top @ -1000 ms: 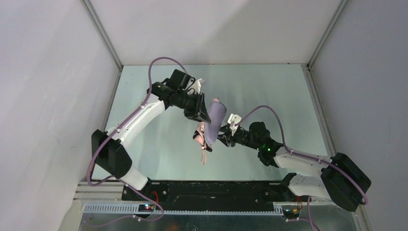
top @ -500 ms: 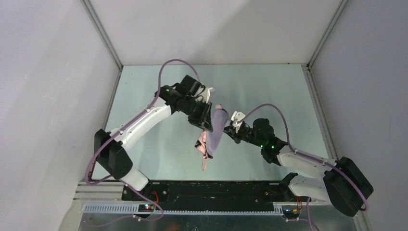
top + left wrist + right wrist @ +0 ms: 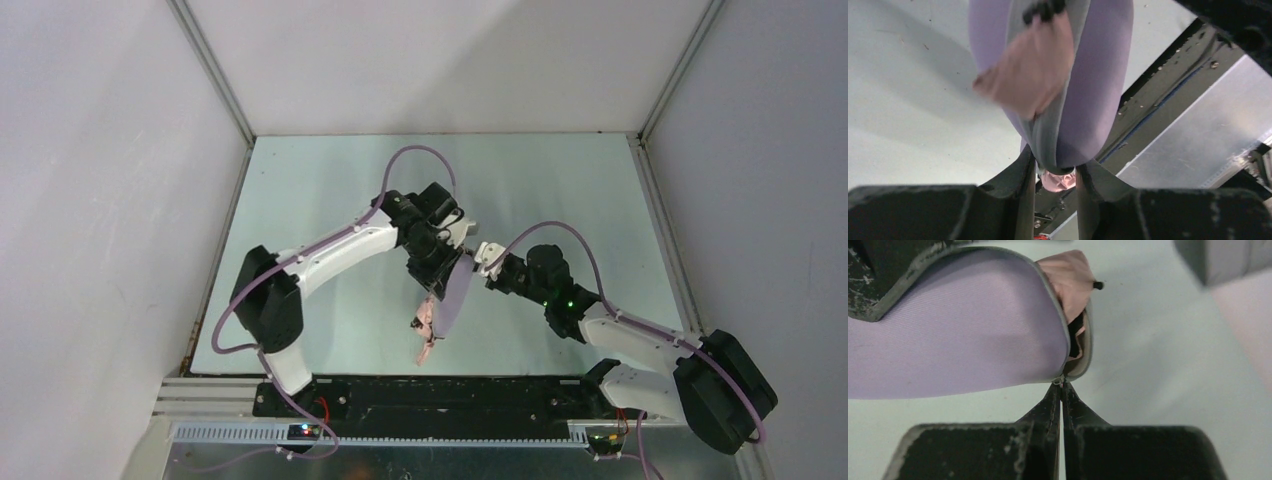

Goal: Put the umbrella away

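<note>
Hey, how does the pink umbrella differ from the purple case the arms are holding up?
The umbrella is crumpled pale pink fabric; the case is smooth and lilac. The case is clamped by the left hand and pinched at its seam by the right hand; the umbrella sits partly inside it, fabric spilling from the opening. Both hang above the table.

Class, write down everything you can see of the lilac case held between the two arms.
The lilac case is a smooth oblong shell with a grey zip edge, held tilted over the table and open along one side. Pink umbrella fabric spills from the gap. The left gripper clamps it partway along the open side; the right gripper, shut, meets the seam's end.
</note>
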